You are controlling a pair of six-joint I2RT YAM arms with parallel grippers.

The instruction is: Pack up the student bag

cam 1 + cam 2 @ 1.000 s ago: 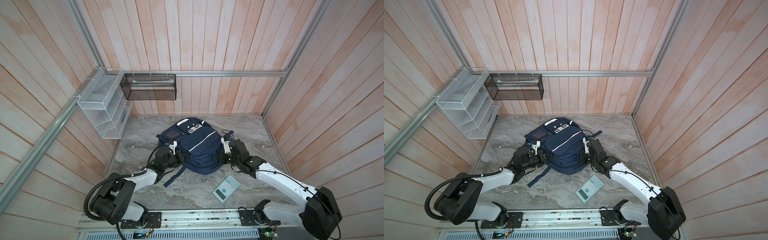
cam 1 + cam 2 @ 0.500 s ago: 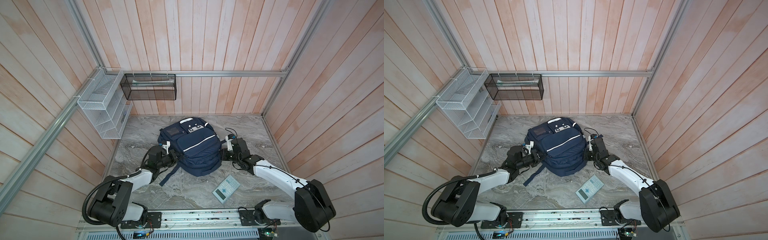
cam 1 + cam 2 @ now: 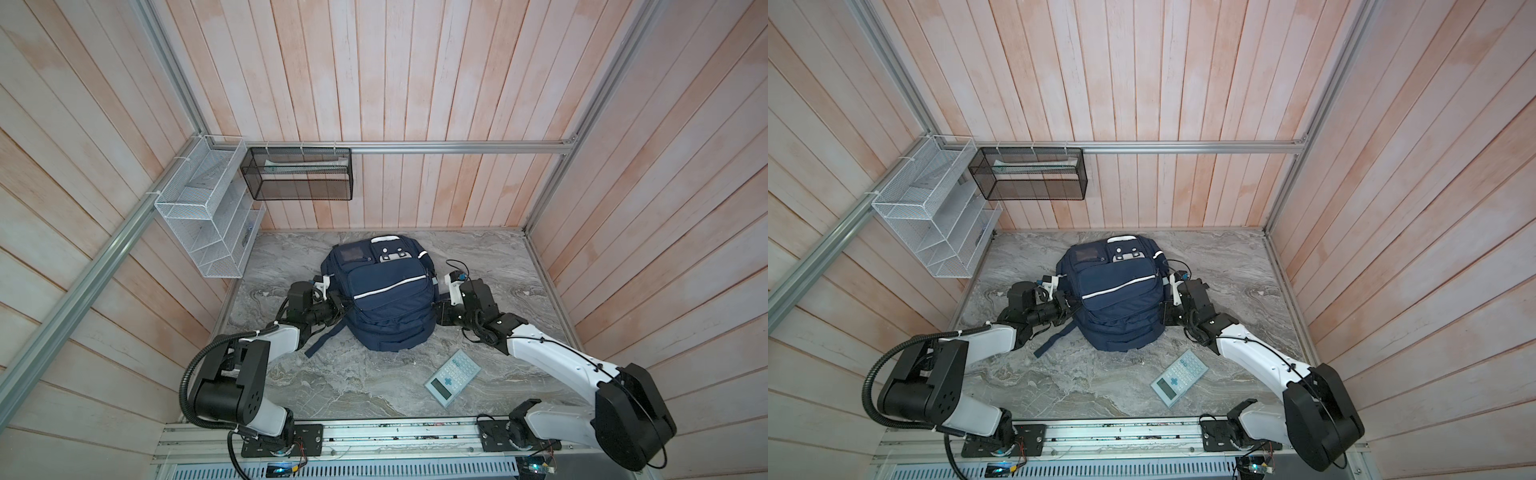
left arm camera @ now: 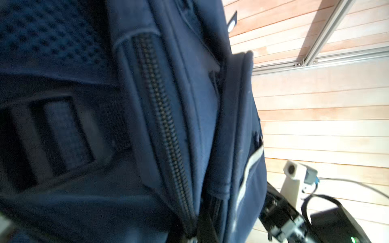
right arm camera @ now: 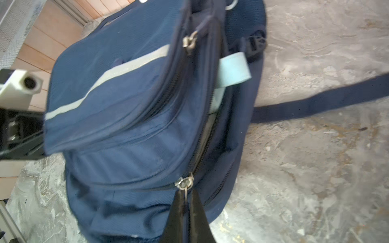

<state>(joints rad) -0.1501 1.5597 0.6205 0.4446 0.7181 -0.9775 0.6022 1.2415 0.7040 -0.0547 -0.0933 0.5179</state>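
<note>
The student bag [image 3: 386,299], a large navy-blue fabric backpack with white reflective stripes, lay flat on its back in the middle of the grey marbled worktop [image 3: 340,386], its front pockets facing up. Compared with a second earlier it had turned slightly clockwise and its loose strap had swung with it, while both arms kept to its flanks. At the flank nearer the right arm, the right gripper [image 5: 186,197] had its black fingers [image 5: 175,210] clamped on the small metal zip pull [image 5: 184,183] of the main compartment. Above the pull the zip stood partly open, and a pale blue flat piece [image 5: 233,69] poked out of the gap. At the opposite flank the left gripper [image 3: 340,306] pressed against the bag beside a closed zip line. Its fingers seemed close together, but whether they pinched fabric could not be told. Just in front of the bag, on the right arm's side, the pale grey-blue pocket calculator [image 3: 453,377] lay where it had lain throughout. I judged the small turn to come from tugging on the zip against a soft, unsteady bag. The packing looked unfinished, since the calculator was not yet inside.
</note>
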